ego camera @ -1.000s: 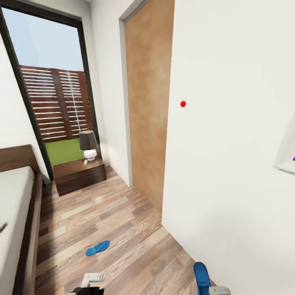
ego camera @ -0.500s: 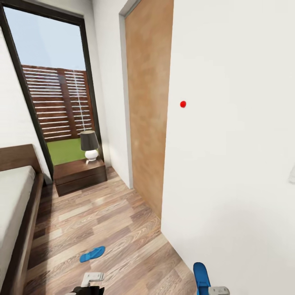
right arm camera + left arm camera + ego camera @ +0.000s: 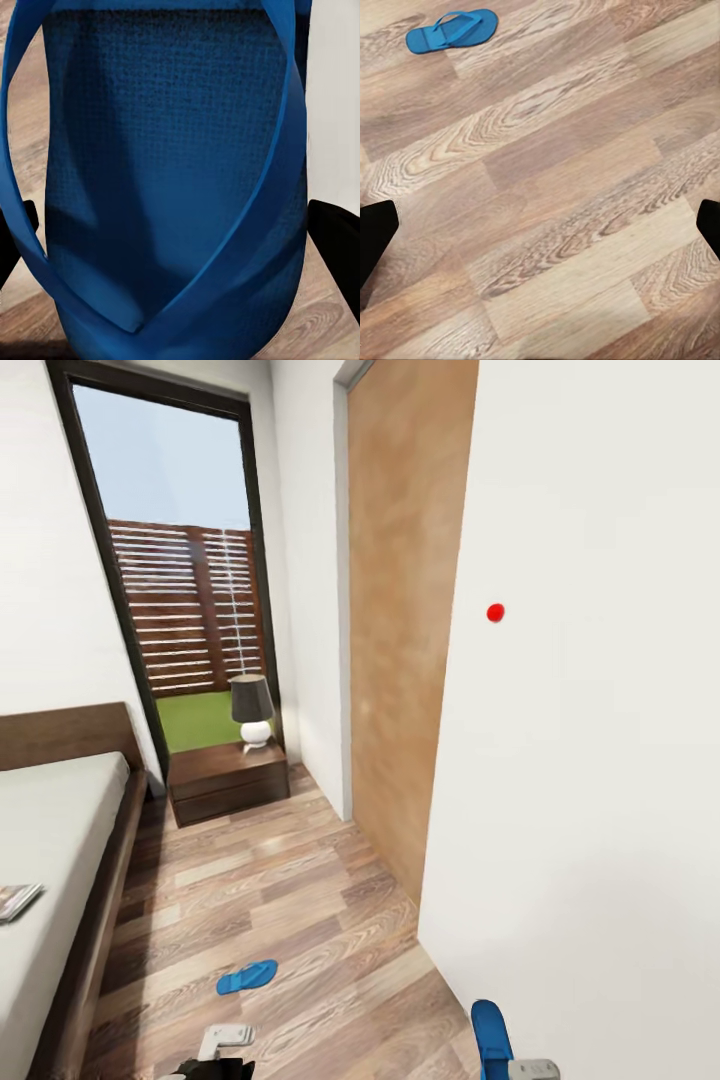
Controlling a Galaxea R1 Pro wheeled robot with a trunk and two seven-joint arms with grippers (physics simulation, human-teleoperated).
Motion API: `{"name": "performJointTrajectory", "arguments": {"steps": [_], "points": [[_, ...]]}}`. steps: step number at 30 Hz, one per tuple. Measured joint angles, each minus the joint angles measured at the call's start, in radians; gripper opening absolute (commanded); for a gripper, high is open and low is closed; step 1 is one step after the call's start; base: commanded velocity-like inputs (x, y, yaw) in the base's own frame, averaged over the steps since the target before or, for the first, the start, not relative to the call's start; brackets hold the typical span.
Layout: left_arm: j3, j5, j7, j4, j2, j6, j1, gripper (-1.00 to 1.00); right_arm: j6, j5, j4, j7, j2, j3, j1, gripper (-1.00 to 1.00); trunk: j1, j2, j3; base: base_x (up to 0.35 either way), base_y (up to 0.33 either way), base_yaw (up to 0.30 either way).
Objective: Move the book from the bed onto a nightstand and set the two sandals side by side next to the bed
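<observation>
One blue sandal (image 3: pixel 247 976) lies flat on the wood floor a short way from the bed (image 3: pixel 60 810); the left wrist view shows this sandal (image 3: pixel 451 30) ahead of my left gripper (image 3: pixel 540 225). That gripper (image 3: pixel 222 1045) hovers over bare planks, open and holding nothing. My right gripper (image 3: pixel 176 247) is shut on the other sandal (image 3: pixel 490 1035), whose sole and straps (image 3: pixel 172 150) stand close before the right wrist camera. The book (image 3: pixel 15 900) rests on the grey mattress near its edge. A dark nightstand (image 3: pixel 228 780) stands beside the headboard, under the window.
A lamp (image 3: pixel 252 710) with a dark shade sits on the nightstand. A white wall (image 3: pixel 580 760) and a wooden door (image 3: pixel 400 620) close in on the right, leaving a strip of floor (image 3: pixel 280 880) between them and the bed frame.
The head camera has turned left, so the whole picture shifted right and the book came into view. Both arms hold the same pose, and the floor sandal stays put.
</observation>
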Motion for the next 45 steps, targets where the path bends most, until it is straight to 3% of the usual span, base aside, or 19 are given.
{"name": "performJointTrajectory", "arguments": {"steps": [23,45], "points": [[0.000,0.000,0.000,0.000,0.000,0.000,0.000,1.00,0.000,0.001,0.000,0.000,-0.002,0.000,0.000,-1.00,0.000,0.000,-0.014,0.068,-0.018,0.204],[0.000,0.000,0.000,0.000,0.000,-0.002,0.000,1.00,0.000,0.002,0.000,0.000,0.000,0.002,0.000,-1.00,0.000,0.000,-0.020,0.243,-0.062,0.080]]}}
